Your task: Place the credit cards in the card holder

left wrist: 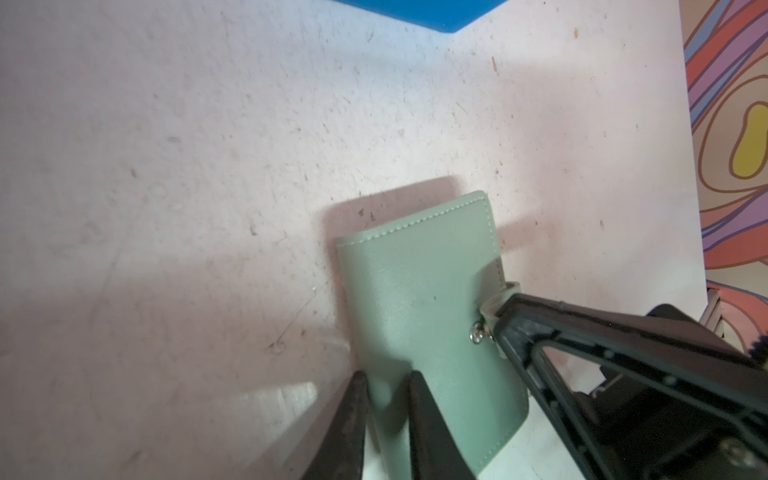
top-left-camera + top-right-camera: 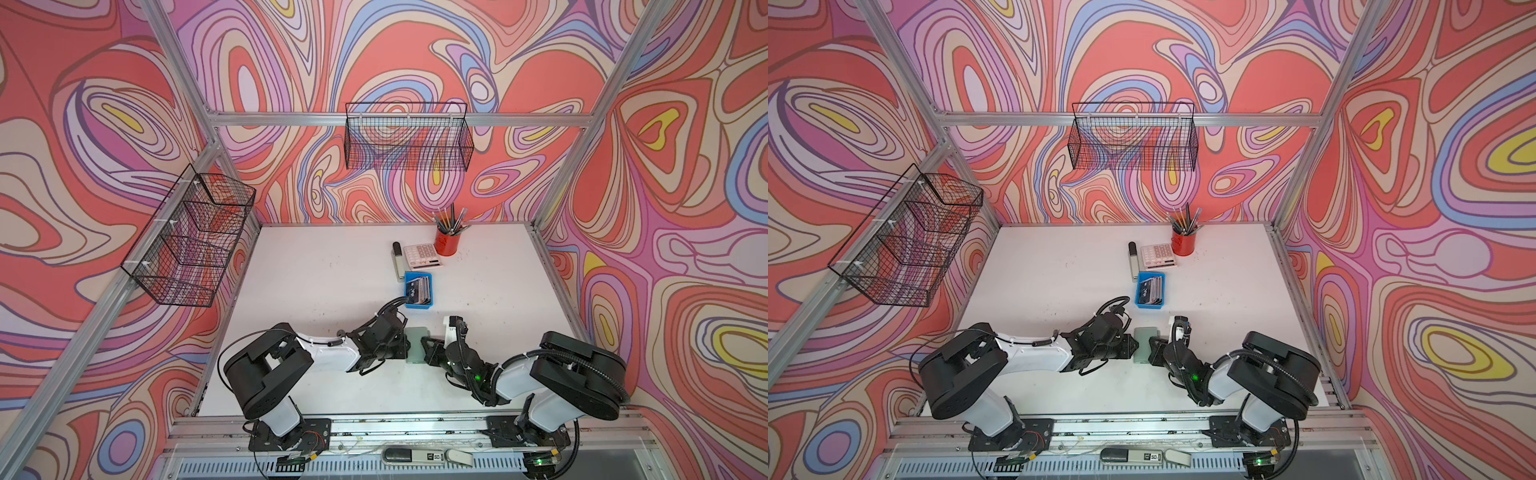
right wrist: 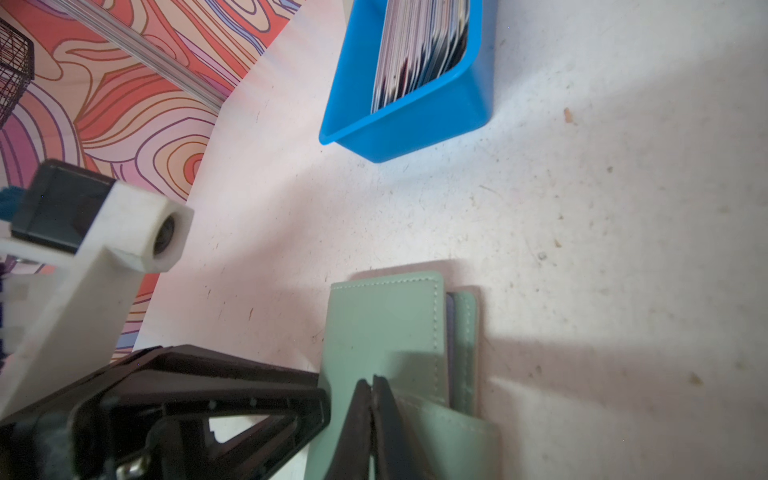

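left gripper (image 1: 384,419) clamps one edge, right gripper (image 3: 372,387) pinches the snap tab (image 1: 493,280) of the card holder (image 1: 415,291) on the table (image 1: 208,166) between them, so we peel slowly, holder pinned

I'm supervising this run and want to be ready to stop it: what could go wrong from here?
The right gripper pinches only the thin snap tab; when it pulls the cover open, the tab may slip free.
The left gripper seems to grip just one edge of the card holder, which could slide or lift.
The credit cards stand tightly packed in the blue tray; picking one may drag neighbours.
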